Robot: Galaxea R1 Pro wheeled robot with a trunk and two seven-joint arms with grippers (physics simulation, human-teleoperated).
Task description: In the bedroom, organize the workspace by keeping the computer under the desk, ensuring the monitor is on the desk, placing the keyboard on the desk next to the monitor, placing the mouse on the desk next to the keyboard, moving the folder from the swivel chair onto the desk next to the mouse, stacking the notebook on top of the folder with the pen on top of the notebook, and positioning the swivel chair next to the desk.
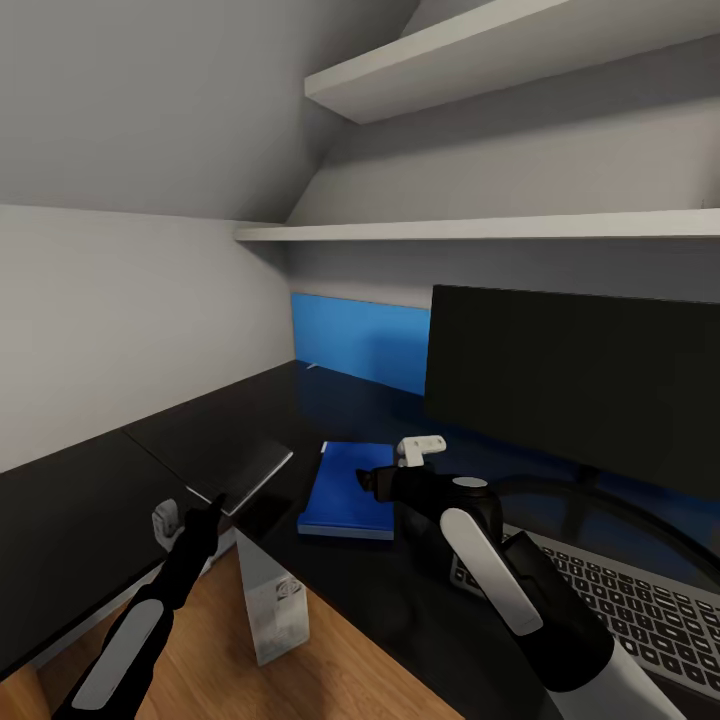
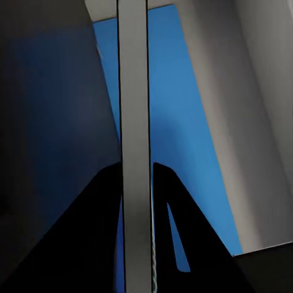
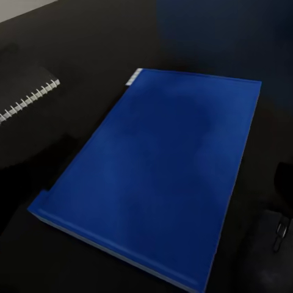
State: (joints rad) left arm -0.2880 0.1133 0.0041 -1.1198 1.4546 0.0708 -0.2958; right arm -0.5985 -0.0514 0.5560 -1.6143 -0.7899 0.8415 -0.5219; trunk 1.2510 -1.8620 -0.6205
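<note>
One blue folder (image 1: 347,492) lay flat on the dark table (image 1: 90,510), one monitor (image 1: 575,375) stood behind it to the right, and one keyboard (image 1: 630,610) sat at the near right in front of the screen. One spiral-bound notebook (image 1: 245,475), dark-covered, was at the table's near edge just left of the folder; from the right wrist its wire binding (image 3: 27,102) showed apart from the folder's corner. The left gripper (image 1: 205,510) had its jaws closed on the notebook, and the left wrist camera looked along the thin pale page edge (image 2: 134,152) pinched between the two black fingers (image 2: 177,244). The right gripper (image 1: 378,483) hung over the folder's near right side; how wide its jaws stood, I could not tell. The table ran into a corner of pale walls, with a blue panel (image 1: 360,340) along the back and two white shelves (image 1: 480,228) above. Wooden floor (image 1: 330,660) showed below the table edge, with a pale boxy object (image 1: 272,600) standing there, unclear what.
</note>
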